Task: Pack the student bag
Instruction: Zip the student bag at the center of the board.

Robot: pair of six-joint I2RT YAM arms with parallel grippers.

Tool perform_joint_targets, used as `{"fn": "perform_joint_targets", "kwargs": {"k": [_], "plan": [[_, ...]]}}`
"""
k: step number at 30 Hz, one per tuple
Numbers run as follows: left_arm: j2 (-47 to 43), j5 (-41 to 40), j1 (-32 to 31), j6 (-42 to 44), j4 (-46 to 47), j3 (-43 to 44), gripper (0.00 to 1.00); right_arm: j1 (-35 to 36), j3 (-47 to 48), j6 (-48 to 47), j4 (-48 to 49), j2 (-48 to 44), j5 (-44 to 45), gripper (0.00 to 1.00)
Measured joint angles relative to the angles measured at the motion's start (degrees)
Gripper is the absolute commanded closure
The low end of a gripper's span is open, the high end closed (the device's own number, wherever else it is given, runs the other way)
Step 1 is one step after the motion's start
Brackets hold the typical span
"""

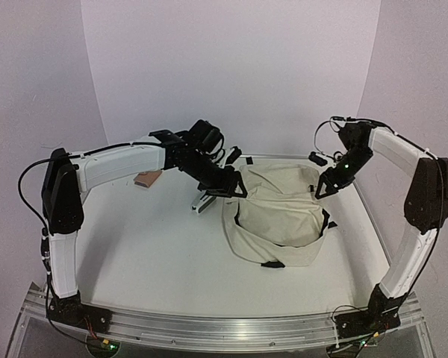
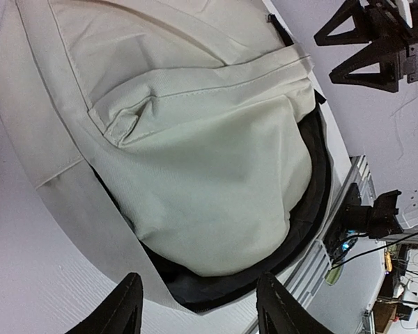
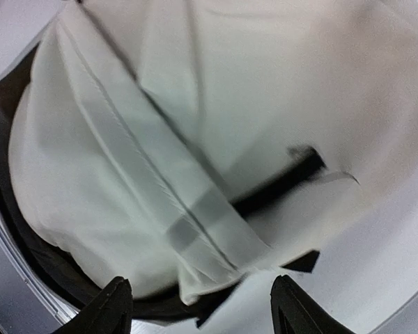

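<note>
1. Lying on the white table (image 1: 157, 253), right of its middle, the student bag (image 1: 280, 212) is slumped flat, a cream fabric heap with black trim.
2. Its main zip opening (image 2: 313, 202) gapes along the curved edge nearest the arm bases. A dark band of lining shows there under the cream top panel.
3. The top panel sags over that gap, so what the bag holds, if anything, cannot be told from any view.
4. A stitched pocket seam (image 2: 188, 87) crosses the bag's front, with a small pleat at one end. The pocket lies closed and flat.
5. A black strap (image 3: 285, 177) runs across the cream cloth in the right wrist view, blurred.
6. The left gripper (image 1: 235, 190) hangs at the bag's far left edge. Its claw is released, the two dark fingers spread apart over the zip rim with no cloth pinched between them.
7. The right gripper (image 1: 325, 186) hangs at the bag's far right edge. Its claw is also released, fingers wide and clear of the fabric below.
8. Outside the bag, a pale flat item (image 1: 201, 203) lies on the table just left of it, under the left arm's wrist.
9. A small pinkish thing (image 1: 147, 177) lies further left, partly hidden behind the left arm.
</note>
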Motion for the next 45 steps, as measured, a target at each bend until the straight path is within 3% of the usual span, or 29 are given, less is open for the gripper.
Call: {"fn": "perform_joint_targets", "kwargs": {"k": [3, 9, 12, 21, 33, 40, 45], "plan": [[3.26, -1.19, -0.21, 0.57, -2.49, 4.62, 0.44, -2.98, -2.7, -0.1, -1.18, 0.45, 0.88, 0.38], [10.32, -2.17, -0.43, 1.59, -6.64, 11.93, 0.44, -2.11, -6.36, -0.54, -3.48, 2.17, -0.23, 0.53], [11.89, -2.17, -0.5, 1.69, -7.74, 13.72, 0.45, -1.82, -7.27, -0.78, -3.98, 2.18, -0.74, 0.68], [12.07, -2.49, -0.66, 1.69, -8.78, 15.06, 0.46, -2.04, -7.97, -1.56, -6.48, 2.18, -4.38, 0.99], [12.07, -3.35, -0.66, 1.66, -8.62, 15.04, 0.47, -1.2, -6.44, -1.43, -7.57, 2.18, -16.02, 1.0], [12.07, -0.43, -0.67, 2.31, -6.43, 14.46, 0.49, 5.7, -7.49, 0.89, -7.93, 2.31, -24.06, 1.0], [11.92, 0.88, -0.77, 3.05, -5.11, 11.8, 0.49, 9.48, -7.71, 8.83, -2.95, 1.87, -27.07, 1.0]]}}
